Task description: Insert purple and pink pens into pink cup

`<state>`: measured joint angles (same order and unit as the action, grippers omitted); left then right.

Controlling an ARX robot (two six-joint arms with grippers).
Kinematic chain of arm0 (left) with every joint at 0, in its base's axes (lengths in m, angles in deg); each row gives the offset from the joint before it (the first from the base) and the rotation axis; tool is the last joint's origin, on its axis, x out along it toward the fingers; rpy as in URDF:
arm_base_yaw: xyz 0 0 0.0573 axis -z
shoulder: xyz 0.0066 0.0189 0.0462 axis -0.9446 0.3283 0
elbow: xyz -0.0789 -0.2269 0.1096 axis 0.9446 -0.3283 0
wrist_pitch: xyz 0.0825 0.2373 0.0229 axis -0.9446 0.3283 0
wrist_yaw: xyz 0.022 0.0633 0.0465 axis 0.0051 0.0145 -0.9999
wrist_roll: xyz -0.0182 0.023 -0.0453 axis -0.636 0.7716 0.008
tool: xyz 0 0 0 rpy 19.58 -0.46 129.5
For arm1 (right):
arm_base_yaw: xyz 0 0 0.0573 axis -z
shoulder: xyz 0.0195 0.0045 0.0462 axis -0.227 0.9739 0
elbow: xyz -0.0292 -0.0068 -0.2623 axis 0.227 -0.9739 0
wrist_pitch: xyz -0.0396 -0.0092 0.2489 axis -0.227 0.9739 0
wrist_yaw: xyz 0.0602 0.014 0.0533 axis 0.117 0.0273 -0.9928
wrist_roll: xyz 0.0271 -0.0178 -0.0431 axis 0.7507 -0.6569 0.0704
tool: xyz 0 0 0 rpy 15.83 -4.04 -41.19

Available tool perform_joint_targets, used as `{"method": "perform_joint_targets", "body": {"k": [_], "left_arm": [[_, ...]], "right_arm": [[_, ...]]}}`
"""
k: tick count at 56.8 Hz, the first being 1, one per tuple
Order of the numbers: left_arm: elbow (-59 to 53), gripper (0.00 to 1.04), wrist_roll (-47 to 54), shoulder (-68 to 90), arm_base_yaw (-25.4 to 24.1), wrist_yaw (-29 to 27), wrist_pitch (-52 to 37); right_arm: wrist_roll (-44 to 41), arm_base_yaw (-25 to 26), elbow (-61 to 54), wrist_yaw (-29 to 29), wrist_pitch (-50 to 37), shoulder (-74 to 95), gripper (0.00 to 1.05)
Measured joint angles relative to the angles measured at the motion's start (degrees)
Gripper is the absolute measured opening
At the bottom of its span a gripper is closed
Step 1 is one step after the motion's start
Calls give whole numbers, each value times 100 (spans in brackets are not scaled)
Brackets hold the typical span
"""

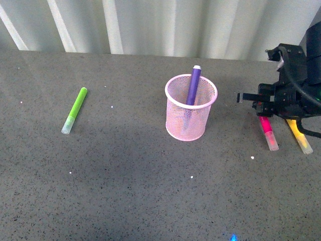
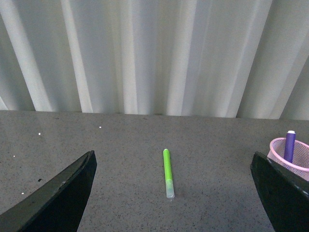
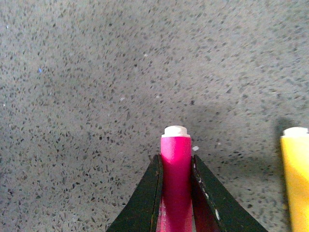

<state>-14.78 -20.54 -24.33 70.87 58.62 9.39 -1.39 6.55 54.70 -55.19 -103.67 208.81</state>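
Room is left all around the pink cup (image 1: 198, 125), which is set upright near the middle of the gray table (image 1: 125, 191), well away from the far edge. The purple pen (image 1: 193, 86) is stood inside it, leaned toward the far rim, with its end poked out above the top. The pink pen (image 1: 269, 134) is laid flat well to the right of the cup. Its far end is squeezed between the fingers of the right gripper (image 1: 266, 108), which are pressed on both sides of it. A yellow marker (image 1: 300, 136) is laid just beside it, farther right, and is not touched. A green marker (image 1: 74, 110) is laid alone far to the left. The left gripper (image 2: 172, 159) is held wide open above the table.
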Motion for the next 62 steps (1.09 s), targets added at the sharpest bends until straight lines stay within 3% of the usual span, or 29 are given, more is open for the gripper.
{"method": "perform_joint_targets", "body": {"k": [14, 20, 31, 52, 62], "left_arm": [[0, 98, 0, 0, 0, 0, 0], [0, 98, 0, 0, 0, 0, 0], [0, 98, 0, 0, 0, 0, 0], [0, 98, 0, 0, 0, 0, 0], [0, 98, 0, 0, 0, 0, 0]], "right_arm": [[-439, 155, -802, 398, -1687, -1062, 12], [-570, 48, -1241, -72, -3023, -1950, 12], [-894, -562, -1484, -601, -4411, -2238, 12], [-918, -1572, -953, -1154, -4894, -835, 12], [-758, -1735, -629, -1169, -4962, -282, 12]]}}
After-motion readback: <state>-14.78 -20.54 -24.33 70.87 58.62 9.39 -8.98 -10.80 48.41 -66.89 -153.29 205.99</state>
